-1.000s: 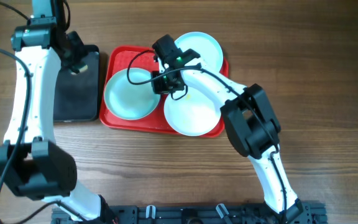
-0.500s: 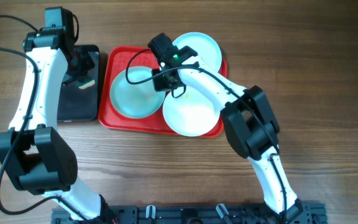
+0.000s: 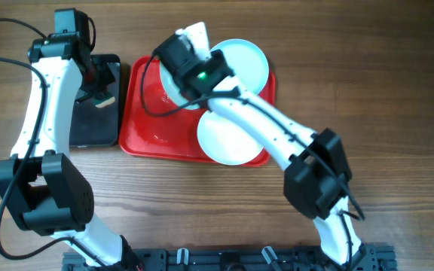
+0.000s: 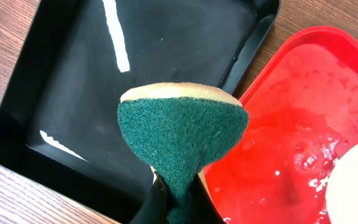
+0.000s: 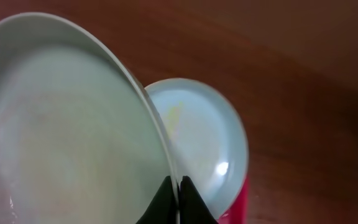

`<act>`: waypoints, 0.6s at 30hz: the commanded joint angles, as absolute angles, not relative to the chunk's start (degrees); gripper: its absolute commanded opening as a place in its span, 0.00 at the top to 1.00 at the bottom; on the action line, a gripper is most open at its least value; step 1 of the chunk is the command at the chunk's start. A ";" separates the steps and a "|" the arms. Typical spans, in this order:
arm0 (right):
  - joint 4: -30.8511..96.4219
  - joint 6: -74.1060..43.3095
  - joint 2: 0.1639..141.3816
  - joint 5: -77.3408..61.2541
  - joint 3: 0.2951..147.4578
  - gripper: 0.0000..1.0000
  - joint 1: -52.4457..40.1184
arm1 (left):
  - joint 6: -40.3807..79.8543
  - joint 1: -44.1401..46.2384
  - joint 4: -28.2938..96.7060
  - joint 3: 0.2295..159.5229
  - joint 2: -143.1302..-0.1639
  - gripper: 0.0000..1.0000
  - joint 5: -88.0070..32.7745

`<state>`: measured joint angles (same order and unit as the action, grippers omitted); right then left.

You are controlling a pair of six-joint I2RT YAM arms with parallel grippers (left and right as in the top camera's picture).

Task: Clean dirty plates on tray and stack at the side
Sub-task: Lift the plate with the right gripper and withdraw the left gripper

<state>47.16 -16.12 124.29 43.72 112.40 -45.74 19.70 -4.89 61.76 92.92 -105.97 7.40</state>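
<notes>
My right gripper is closed on the rim of a pale mint-white round glossy plate. The fingers pinch its edge, so the plate stands tilted, clear of the large red rectangular plastic tray, and it fills the left side of my right wrist view. From overhead this held plate is mostly hidden under my right wrist, above the tray's far-left part. Beyond its rim the wrist view shows a second plate lying flat with a faint yellowish smear on it; I cannot tell which of the other two it is. Overhead, the far plate sits at the tray's back right corner, and the near plate lies at the front right, its edge reaching the tray's front rim. The left half of the tray is bare red, glistening with wet patches. My left gripper is closed on a green-faced scouring sponge with a yellow back, squeezing its lower end so the pad fans out above the fingers. It hangs over the smaller, deeper black rectangular tray, which sits just beside the red tray's left rim, well apart from the held plate.
</notes>
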 commanded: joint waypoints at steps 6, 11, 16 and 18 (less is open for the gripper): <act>45.45 -14.96 123.94 80.77 113.06 0.96 -54.02 | 20.47 -5.06 62.00 92.47 -105.93 0.96 6.85; 45.47 -14.94 123.94 81.47 113.03 0.96 -56.14 | 20.47 -5.06 62.02 92.47 -105.93 0.96 6.85; 45.45 -14.46 123.94 81.47 113.06 0.96 -56.47 | 20.47 -5.06 62.04 92.47 -105.93 0.96 6.85; 45.34 -13.50 123.94 81.47 113.06 0.96 -56.47 | 20.47 -5.06 62.02 92.47 -105.93 0.96 6.85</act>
<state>45.78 -14.94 124.29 78.26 112.40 -56.53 19.70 -4.89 61.98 92.92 -105.97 7.40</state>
